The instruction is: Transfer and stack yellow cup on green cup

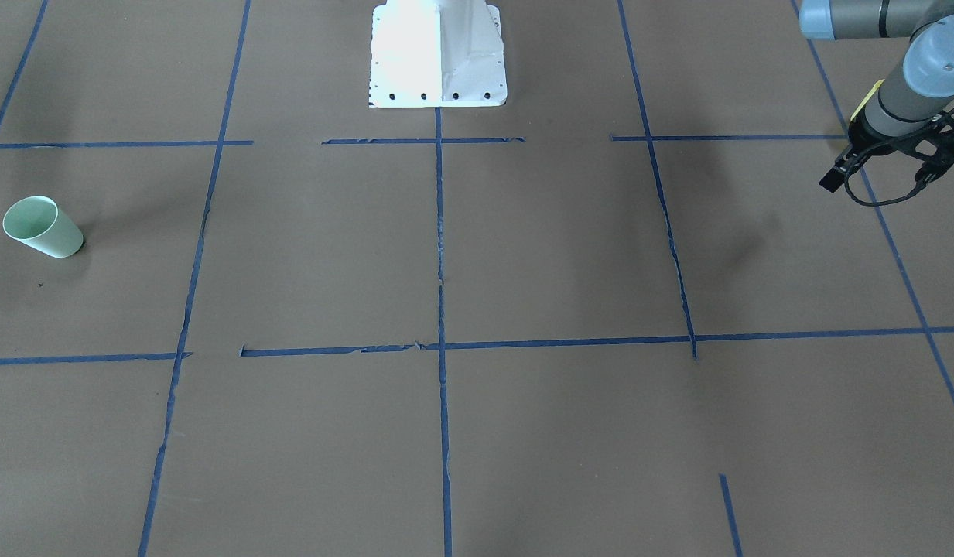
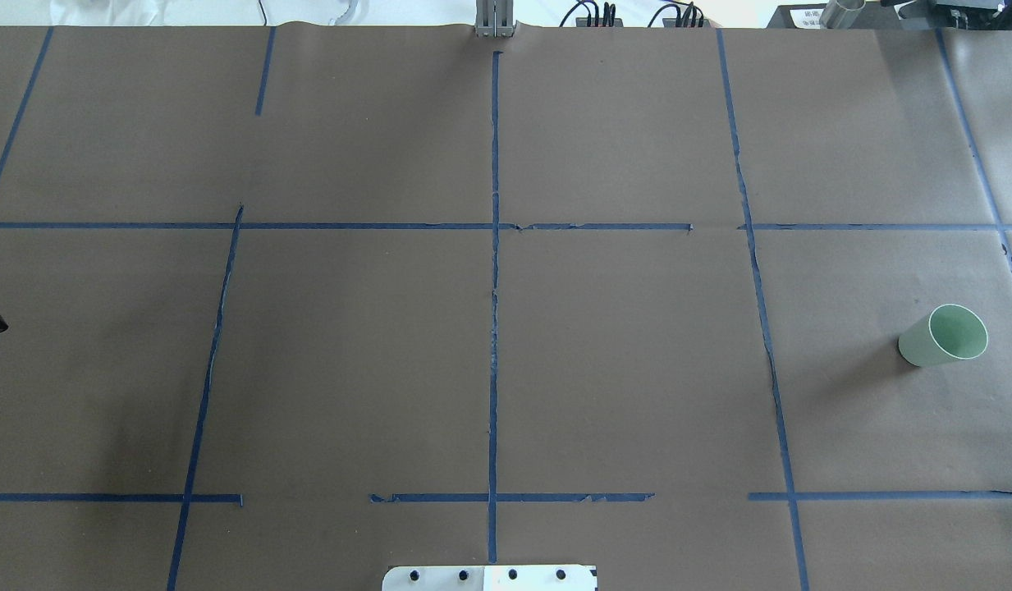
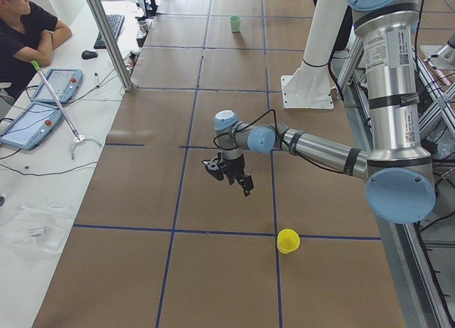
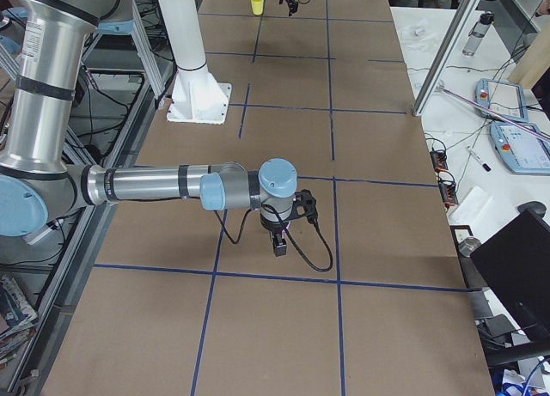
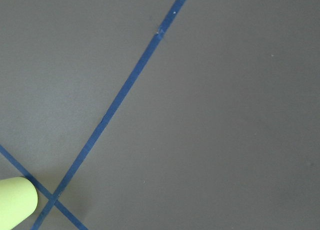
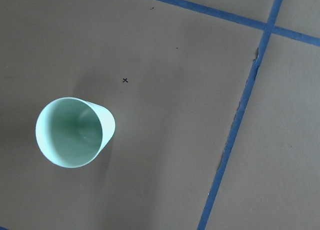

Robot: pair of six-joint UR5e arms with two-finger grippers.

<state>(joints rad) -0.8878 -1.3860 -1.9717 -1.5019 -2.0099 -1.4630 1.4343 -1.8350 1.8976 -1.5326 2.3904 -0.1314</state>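
**Cups at opposite ends, nothing picked up yet**

Starting at the robot's left end: the yellow cup (image 3: 288, 240) stands upright, mouth up, right at a crossing of the blue tape (image 2: 495, 328). The left gripper (image 3: 234, 177) hangs over the table (image 2: 637, 369) near the cup but apart from it, touching nothing. I see no cup in it. The jaws are wide open. Its wrist camera only catches the cup in a bottom corner, so I'd say it isn't lined up for a grab.

The middle is just the white base (image 1: 438, 54) and the tape grid.

Over at the right end is the green cup (image 2: 945, 336), also upright and mouth up. That makes sense, since the yellow one has to drop into it. The right gripper (image 4: 279, 244) hovers above the table, and its camera looks down into the green cup, a bit off to one side. That gripper is spread wide open too.

My guess on the layout: the cups are well apart, each at its own arm's end. So the yellow one probably has to be passed across.
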